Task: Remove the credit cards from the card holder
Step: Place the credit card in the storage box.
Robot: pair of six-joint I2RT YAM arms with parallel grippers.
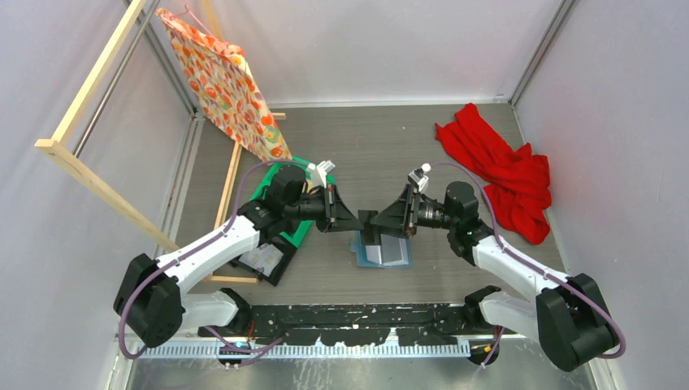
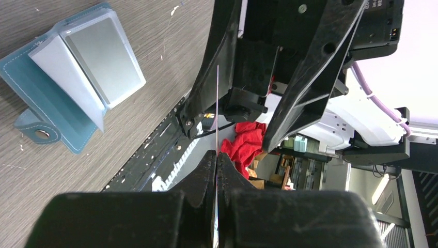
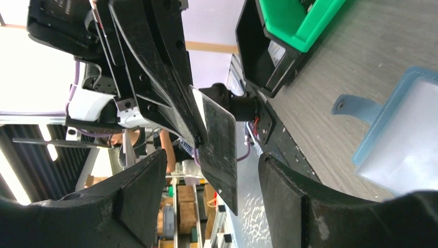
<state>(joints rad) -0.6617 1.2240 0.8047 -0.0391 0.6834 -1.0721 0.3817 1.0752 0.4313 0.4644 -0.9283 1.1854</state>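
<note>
Grey table [image 1: 366,146], and over its middle the two grippers come nose to nose. The left gripper [image 2: 217,157] is squeezed tight on one end of a dark card [image 3: 218,147], so the card sticks out in the air, off the table. The right gripper [image 3: 212,157] has its fingers wide apart, one on each flat side of that card, and neither one touches it. The holder [image 2: 51,98] lies open on the table right under them, a little to the near side, with its tab [image 2: 36,132] sticking out. Pale cards [image 2: 103,57] sit in it, and a clear plastic sleeve looks tipped up.

The dark card looks very thin, light and stiff, with smooth sides. I think it could slip, or bend if pinched hard at a corner. The best place to hold it is on its two flat faces, near the free end, away from the left fingers. The pale cards lie low, and the tipped-up edge is the sleeve's, not a card's. The holder looks soft and light, so it may slide or lift along with a card
</note>
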